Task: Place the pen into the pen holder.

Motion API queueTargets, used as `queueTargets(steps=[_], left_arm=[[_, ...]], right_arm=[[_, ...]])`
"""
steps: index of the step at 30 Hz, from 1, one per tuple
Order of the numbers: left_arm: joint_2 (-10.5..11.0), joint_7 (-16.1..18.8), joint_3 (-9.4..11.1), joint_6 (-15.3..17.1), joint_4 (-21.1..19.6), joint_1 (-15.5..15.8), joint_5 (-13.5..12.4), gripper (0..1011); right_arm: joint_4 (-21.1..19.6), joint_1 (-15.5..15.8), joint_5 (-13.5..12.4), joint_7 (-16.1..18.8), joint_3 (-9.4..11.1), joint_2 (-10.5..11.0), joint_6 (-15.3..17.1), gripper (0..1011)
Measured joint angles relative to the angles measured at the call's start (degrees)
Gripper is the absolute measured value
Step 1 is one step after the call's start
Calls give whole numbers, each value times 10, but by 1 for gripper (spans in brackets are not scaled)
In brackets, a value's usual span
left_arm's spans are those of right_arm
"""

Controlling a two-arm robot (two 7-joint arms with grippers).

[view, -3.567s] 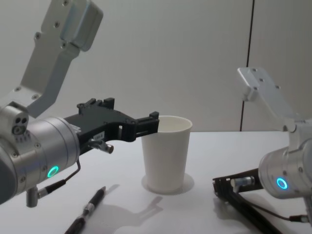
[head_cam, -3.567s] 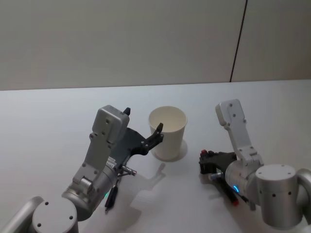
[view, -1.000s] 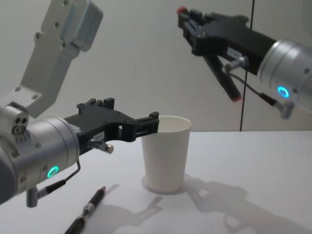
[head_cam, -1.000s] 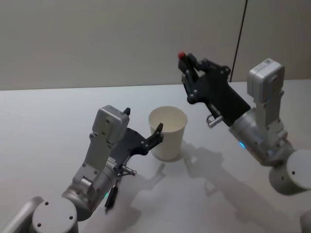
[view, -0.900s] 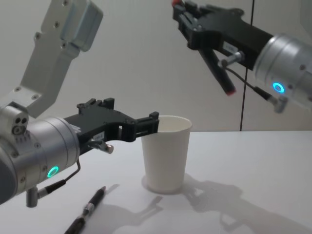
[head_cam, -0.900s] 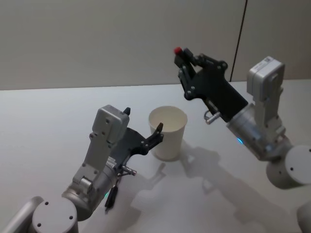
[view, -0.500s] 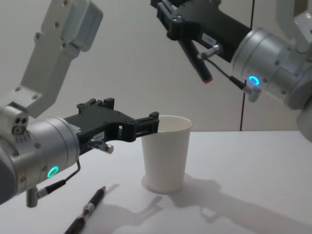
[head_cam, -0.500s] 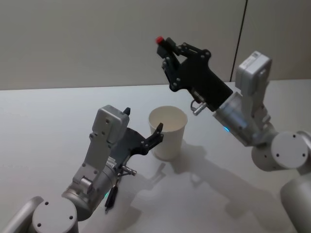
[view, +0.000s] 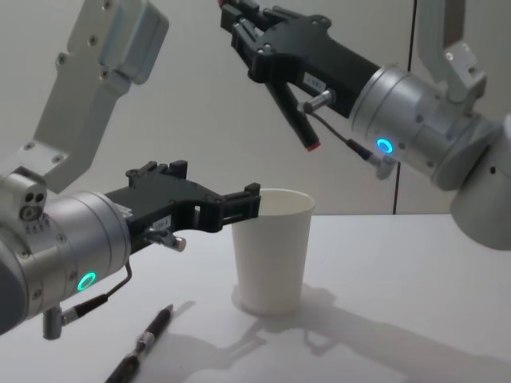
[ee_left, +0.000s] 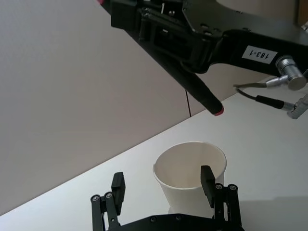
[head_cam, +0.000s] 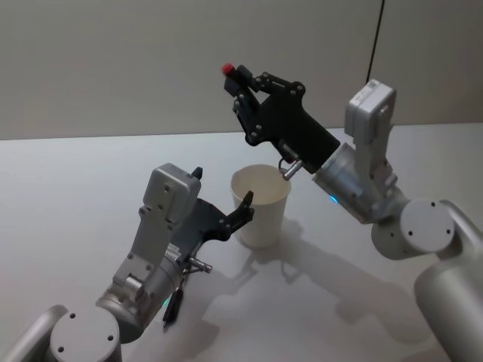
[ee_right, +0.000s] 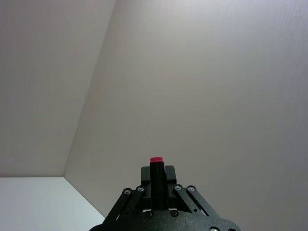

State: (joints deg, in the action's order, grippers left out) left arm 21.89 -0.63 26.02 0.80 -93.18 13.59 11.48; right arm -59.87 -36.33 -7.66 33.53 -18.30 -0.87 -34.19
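Above pen holder [view: 271,251], right gripper [head_cam: 241,87] labelled 183-1 clamps pen [view: 299,124], left gripper [head_cam: 223,188] wide.

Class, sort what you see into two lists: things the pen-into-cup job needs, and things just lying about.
Job: pen held in the right gripper; white paper cup; left gripper, open by the cup.
Lying about: second pen, flat on the table.
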Motion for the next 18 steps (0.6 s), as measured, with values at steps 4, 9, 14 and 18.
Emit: queueTargets(steps=[4,9,14,18], left_arm=[[0,0,0,0,0,0,0,1004],[0,0,0,0,0,0,0,1004],[0,0,0,0,0,0,0,1004],[0,0,0,0,0,0,0,1004]], right_arm=[[27,-11,-10,10,-2,-6,-4,161],[55,-23,-19,19,-5,-12,-10,161],[86,-37,-25,25,-7,-18,-19,161],[107,-46,-27,29,-9,-22,-26,161]])
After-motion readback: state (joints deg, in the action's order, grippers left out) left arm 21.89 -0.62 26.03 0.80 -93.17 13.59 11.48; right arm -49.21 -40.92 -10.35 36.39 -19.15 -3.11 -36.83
